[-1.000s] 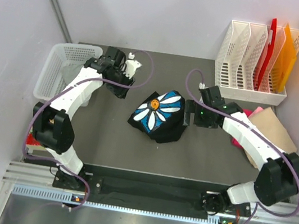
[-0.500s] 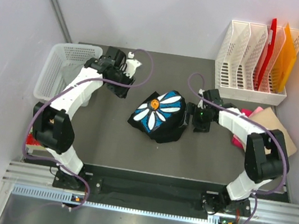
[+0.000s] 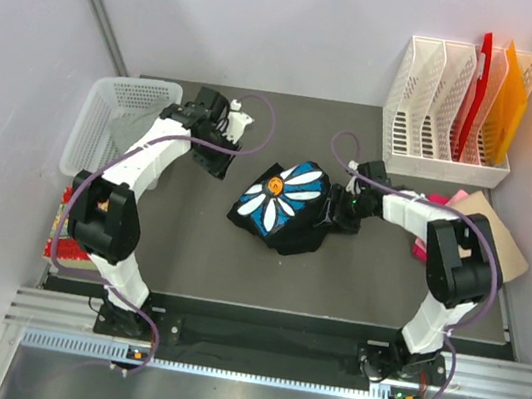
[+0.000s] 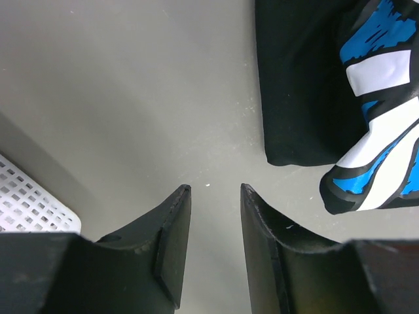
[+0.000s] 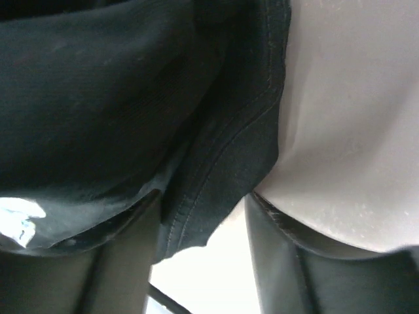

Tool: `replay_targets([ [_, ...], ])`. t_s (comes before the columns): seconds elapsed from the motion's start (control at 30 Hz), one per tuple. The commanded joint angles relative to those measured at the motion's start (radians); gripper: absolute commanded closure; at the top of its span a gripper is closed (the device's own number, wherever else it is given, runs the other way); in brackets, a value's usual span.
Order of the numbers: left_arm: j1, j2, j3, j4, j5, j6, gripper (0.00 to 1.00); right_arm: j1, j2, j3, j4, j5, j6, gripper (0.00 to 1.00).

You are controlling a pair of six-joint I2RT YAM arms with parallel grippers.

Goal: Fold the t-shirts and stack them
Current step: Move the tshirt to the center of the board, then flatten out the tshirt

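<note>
A black t-shirt [image 3: 281, 202] with a white-blue daisy print [image 3: 287, 195] lies bunched in the middle of the table. My right gripper [image 3: 331, 210] is low at its right edge. In the right wrist view the shirt's stitched hem [image 5: 216, 196] hangs between my half-open right gripper [image 5: 203, 216] fingers, which do not pinch it. My left gripper [image 3: 220, 155] hovers left of the shirt, open and empty over bare table [image 4: 215, 190], with the black shirt [image 4: 301, 98] ahead to the right. A pink shirt [image 3: 436, 202] and a tan one [image 3: 491, 235] lie at the right, partly under the right arm.
A white mesh basket [image 3: 106, 124] stands at the left, its corner [image 4: 26, 203] also in the left wrist view. A white file rack [image 3: 453, 108] with red and orange folders stands back right. A red patterned packet [image 3: 59, 228] lies by the left wall.
My right gripper slid left onto the shirt's right edge and its jaws narrowed round the hem. The left arm shifted slightly; its jaws closed a little.
</note>
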Motion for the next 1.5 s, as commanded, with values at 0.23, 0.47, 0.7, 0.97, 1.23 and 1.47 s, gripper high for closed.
replay_targets([
  [0.23, 0.001, 0.038, 0.016, 0.074, -0.011, -0.033, 0.61, -0.040, -0.107, 0.079, -0.121, 0.074, -0.057, 1.00],
  [0.47, -0.005, 0.144, 0.097, 0.081, 0.050, -0.056, 0.63, -0.105, -0.360, 0.204, -0.435, 0.410, -0.115, 1.00],
  [0.7, -0.104, 0.214, 0.148, 0.081, 0.055, -0.079, 0.62, -0.152, -0.492, 0.128, -0.542, 0.503, -0.132, 1.00],
  [0.97, -0.192, 0.346, 0.246, 0.080, 0.072, -0.125, 0.57, -0.152, -0.511, 0.116, -0.541, 0.443, -0.121, 1.00],
  [1.23, -0.140, 0.468, 0.351, 0.058, 0.026, -0.197, 0.52, -0.151, -0.534, 0.148, -0.555, 0.426, -0.126, 1.00],
  [1.47, -0.117, 0.455, 0.361, 0.075, 0.006, -0.204, 0.48, -0.151, -0.543, 0.148, -0.552, 0.396, -0.126, 1.00],
])
